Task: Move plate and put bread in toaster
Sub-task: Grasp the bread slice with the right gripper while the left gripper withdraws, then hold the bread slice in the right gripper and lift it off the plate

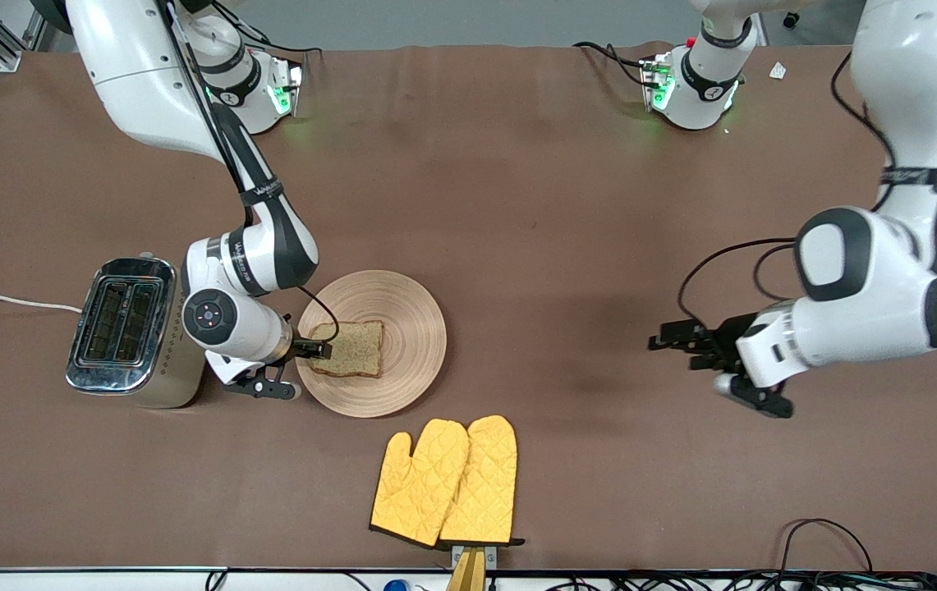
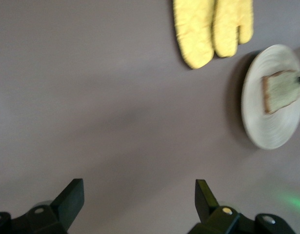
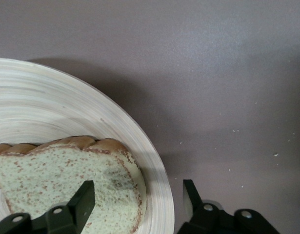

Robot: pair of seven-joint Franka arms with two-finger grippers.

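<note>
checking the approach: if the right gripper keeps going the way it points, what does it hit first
Most likely the bread on the plate: the open right gripper already straddles its edge, though its height above it is unclear.

On the table there is one plate [image 1: 390, 328], one slice of bread [image 1: 351, 349], one toaster [image 1: 130, 330] with two slots, and two yellow oven mitts [image 1: 445, 483]. Two robot arms are present, each with one gripper.
</note>
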